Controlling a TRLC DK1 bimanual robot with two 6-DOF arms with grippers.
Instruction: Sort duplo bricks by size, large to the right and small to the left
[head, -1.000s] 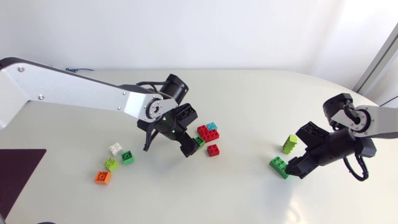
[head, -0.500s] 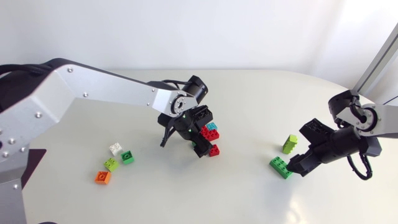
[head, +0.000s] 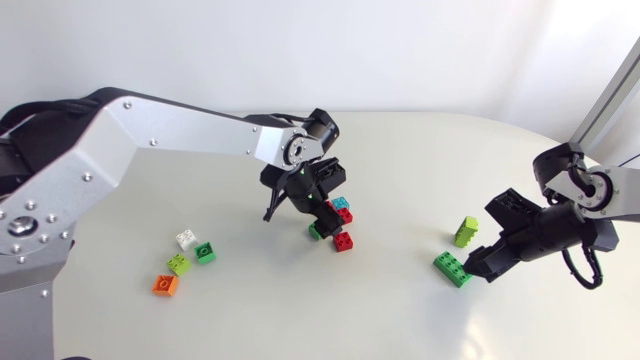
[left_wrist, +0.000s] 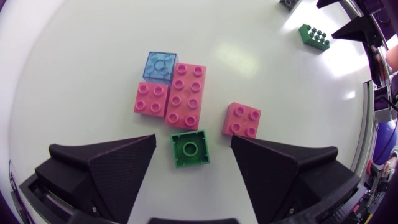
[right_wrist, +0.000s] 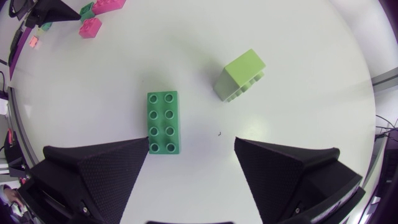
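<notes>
My left gripper (head: 318, 222) hangs over the cluster of bricks in the middle of the table. In the left wrist view a small green brick (left_wrist: 190, 149) lies between its fingers, with a gap on each side, so the left gripper (left_wrist: 193, 144) is open. Just ahead lie a long red brick (left_wrist: 186, 96), two small red bricks (left_wrist: 150, 99) (left_wrist: 242, 119) and a small blue brick (left_wrist: 160, 65). At the right, my right gripper (head: 485, 265) is open beside a large green brick (right_wrist: 163, 122), which rests flat near one fingertip. A lime brick (right_wrist: 240, 76) lies on its side further ahead.
Several small bricks sit at the left: white (head: 185, 239), green (head: 205, 252), lime (head: 179, 264) and orange (head: 165, 285). The large green brick (head: 451, 268) and lime brick (head: 466, 231) mark the right group. A dark mat (head: 25, 285) lies at the table's left edge.
My left arm has swung right over the small green brick, its fingers drawing a little closer. The right gripper has barely shifted beside the large green brick.
</notes>
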